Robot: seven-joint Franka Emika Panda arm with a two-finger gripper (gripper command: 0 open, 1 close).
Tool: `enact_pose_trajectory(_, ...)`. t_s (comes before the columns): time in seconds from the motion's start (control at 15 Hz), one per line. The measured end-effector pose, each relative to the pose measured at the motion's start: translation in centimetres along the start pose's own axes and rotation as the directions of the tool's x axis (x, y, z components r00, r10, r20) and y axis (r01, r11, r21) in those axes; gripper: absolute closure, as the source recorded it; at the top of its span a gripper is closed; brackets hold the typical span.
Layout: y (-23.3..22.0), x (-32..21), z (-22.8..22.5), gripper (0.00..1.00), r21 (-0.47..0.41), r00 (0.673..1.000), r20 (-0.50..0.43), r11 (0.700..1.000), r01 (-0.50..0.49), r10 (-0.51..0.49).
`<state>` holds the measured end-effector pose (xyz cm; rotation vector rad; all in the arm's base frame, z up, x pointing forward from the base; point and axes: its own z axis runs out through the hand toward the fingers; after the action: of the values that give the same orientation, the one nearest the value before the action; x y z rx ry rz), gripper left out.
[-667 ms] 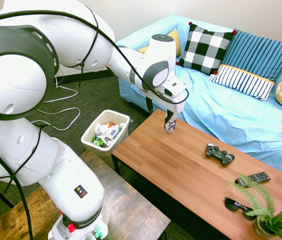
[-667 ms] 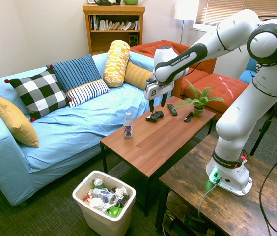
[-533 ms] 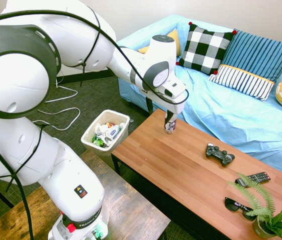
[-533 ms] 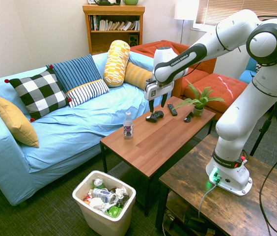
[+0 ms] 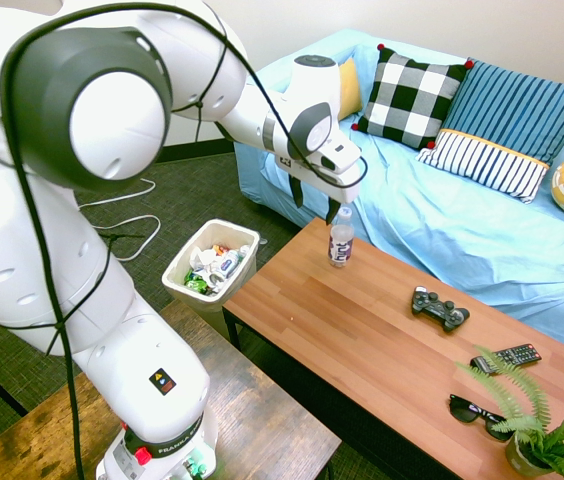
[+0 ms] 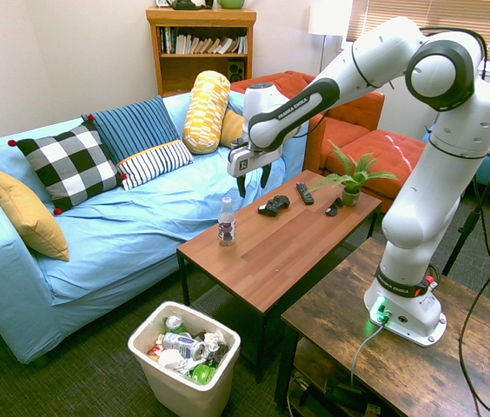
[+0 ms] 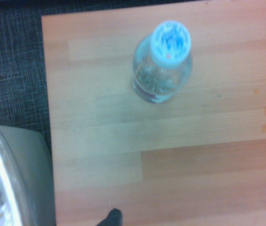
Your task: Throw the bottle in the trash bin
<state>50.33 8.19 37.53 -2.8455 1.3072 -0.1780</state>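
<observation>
Bottle: one small clear plastic bottle with a white cap and dark purplish label (image 5: 340, 240), upright on the rectangular wood-topped coffee table (image 6: 262, 274), near the end by the bin. We find it where it stood in the earlier frames; in the first exterior view its cap and label now show, where the gripper covered much of them before.

Gripper: one two-finger gripper with black fingers (image 6: 254, 184), on the white jointed arm (image 6: 319, 100). We record it open and holding nothing, fingers pointing down and spread apart. It has shifted across the table toward the bottle's end since the earlier frames. We judge it apart from the bottle, though the first exterior view overlaps the two and leaves the gap hard to read.

Bin: one white rectangular plastic wastebasket (image 6: 184, 387), on the floor near the table's end, holding mixed litter (image 6: 184, 347); unchanged.

Also on the table, unmoved: one black game controller (image 5: 440, 309), one dark remote control (image 5: 515, 357), one pair of black sunglasses (image 5: 477, 413), one potted green fern (image 6: 354, 178).
</observation>
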Motion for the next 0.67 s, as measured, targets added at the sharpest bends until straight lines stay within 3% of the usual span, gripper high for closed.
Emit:
enact_pose_trajectory(0.4,-7.5,4.2,5.3,0.0,-0.062,0.997,-0.021,0.995,-0.079,0.077)
enact_pose_trajectory(0.67,-9.3,7.4,8.5,0.0,-0.102,0.993,-0.024,0.988,-0.118,0.117)
